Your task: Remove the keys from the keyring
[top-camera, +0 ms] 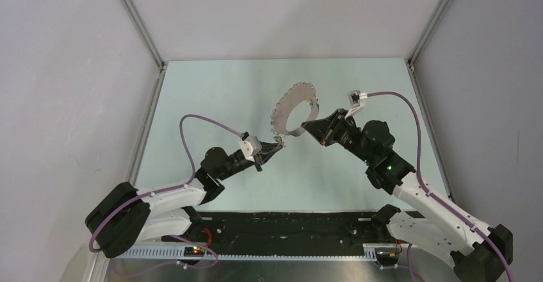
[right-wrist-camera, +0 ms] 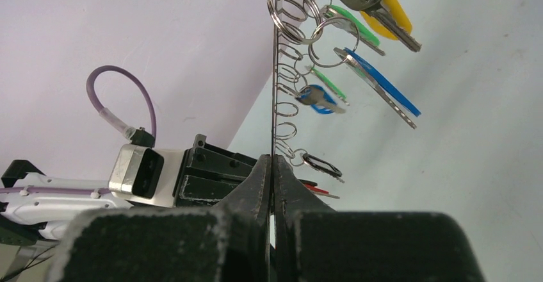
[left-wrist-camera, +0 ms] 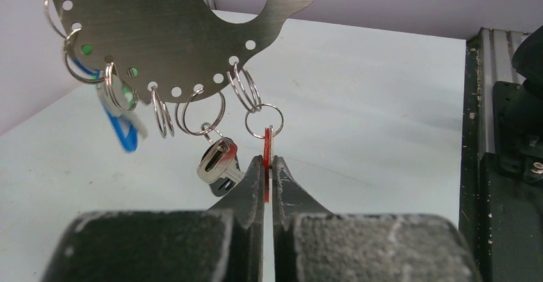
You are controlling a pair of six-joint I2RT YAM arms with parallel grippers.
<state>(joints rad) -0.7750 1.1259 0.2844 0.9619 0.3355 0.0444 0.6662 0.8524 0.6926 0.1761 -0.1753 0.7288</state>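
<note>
You have the keyring (top-camera: 280, 107) held up off the surface (top-camera: 211, 90), red key (left-wrist-camera: 267, 142) pinched
Your right claw (right-wrist-camera: 271, 165) is clamped on the keyring's edge; your left claw (left-wrist-camera: 269, 165) is pressed together on the red key hanging just below the keyring, other keys (right-wrist-camera: 378, 80) dangling around its rim
</note>
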